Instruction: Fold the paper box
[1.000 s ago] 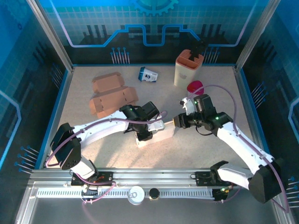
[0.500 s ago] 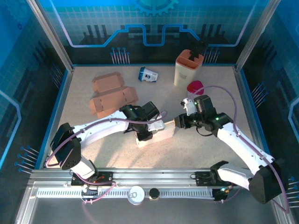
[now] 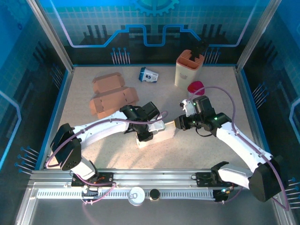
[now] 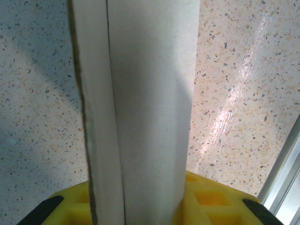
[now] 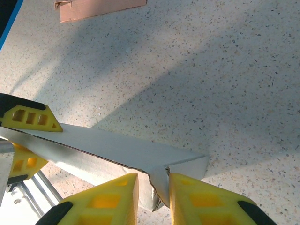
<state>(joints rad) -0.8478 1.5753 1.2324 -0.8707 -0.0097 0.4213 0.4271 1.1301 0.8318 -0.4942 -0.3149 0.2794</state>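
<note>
The white paper box (image 3: pixel 158 134) lies at the overhead frame's centre, mid-fold, with one long panel clamped in the left gripper (image 3: pixel 142 135). The right gripper (image 5: pixel 153 179) is closing on its end flap (image 5: pixel 160 187), lower centre of the wrist view. Next, I judge, that flap must be bent inward.

1. White-shelled left arm (image 3: pixel 101 127) with black joints; a purple cable (image 3: pixel 140 123) loops along it;
2. White right arm (image 3: pixel 239 143) likewise (small green lights (image 3: pixel 216 118) near its wrist);
3. Yellow plastic fingers (image 5: pixel 108 200), ribbed, black further back.
</note>
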